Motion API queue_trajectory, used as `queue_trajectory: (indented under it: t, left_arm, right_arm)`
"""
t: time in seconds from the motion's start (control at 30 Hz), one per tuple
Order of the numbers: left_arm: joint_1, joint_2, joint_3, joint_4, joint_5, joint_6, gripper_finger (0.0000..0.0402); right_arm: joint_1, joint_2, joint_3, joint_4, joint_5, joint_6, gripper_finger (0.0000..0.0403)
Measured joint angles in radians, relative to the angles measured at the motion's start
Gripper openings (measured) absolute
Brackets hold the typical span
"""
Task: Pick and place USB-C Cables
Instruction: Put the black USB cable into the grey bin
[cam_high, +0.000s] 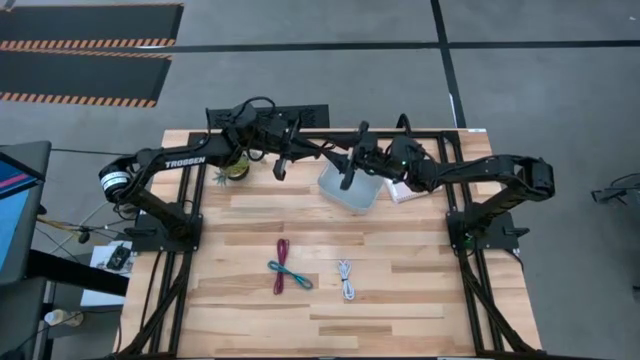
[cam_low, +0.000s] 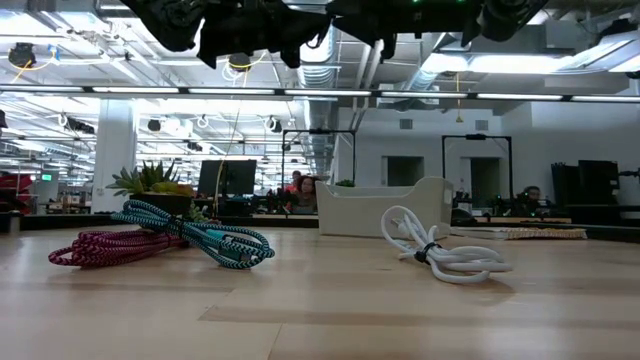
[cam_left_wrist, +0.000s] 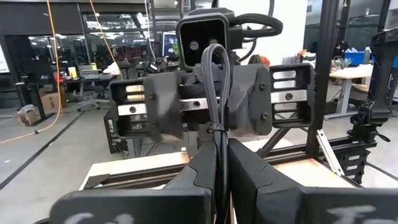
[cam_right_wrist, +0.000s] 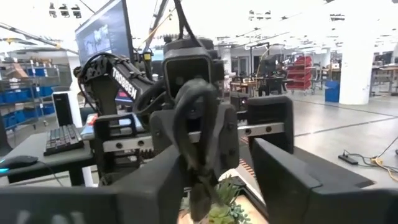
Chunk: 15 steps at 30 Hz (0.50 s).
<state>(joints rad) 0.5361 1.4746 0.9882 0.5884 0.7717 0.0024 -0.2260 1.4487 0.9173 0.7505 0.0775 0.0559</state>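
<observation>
My left gripper (cam_high: 303, 150) is above the table's far part, left of the clear bin (cam_high: 350, 190), and is shut on the black cable (cam_left_wrist: 216, 74). My right gripper (cam_right_wrist: 217, 186) faces it from the right above the bin and is open. Its fingers stand on either side of the cable's loop (cam_right_wrist: 196, 102) without visibly touching it. The maroon cable (cam_high: 281, 265), the teal cable (cam_high: 292, 276) and the white cable (cam_high: 346, 280) lie flat on the table's near middle. The teal one crosses over the maroon one (cam_low: 100, 246). My left gripper pinches the black cable bundle between its two fingers (cam_left_wrist: 202, 171) near the bundle's tied middle (cam_left_wrist: 217, 134). The fingers are level and point toward the table's right. The cable is lifted clear, and its looped end (cam_left_wrist: 214, 53) sticks out past the fingertips toward my right gripper.
The clear bin (cam_low: 380, 208) stands on the far middle of the table, with a small potted plant (cam_high: 235, 168) to its left and a white flat object (cam_high: 405, 190) to its right. Bare wood lies around the three cables (cam_low: 440, 252).
</observation>
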Motion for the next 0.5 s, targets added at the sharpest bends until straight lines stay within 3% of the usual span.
queue_trajectory:
  t: [0.3, 0.5]
  left_arm:
    - [-0.001, -0.002, 0.000, -0.043, -0.041, 0.002, 0.0006]
    - [-0.001, -0.002, 0.000, -0.055, -0.051, 0.004, 0.0006]
  right_arm:
    - [0.000, 0.000, -0.002, -0.020, -0.001, -0.001, 0.0022]
    - [-0.005, 0.000, -0.003, -0.022, 0.001, 0.022, 0.0018]
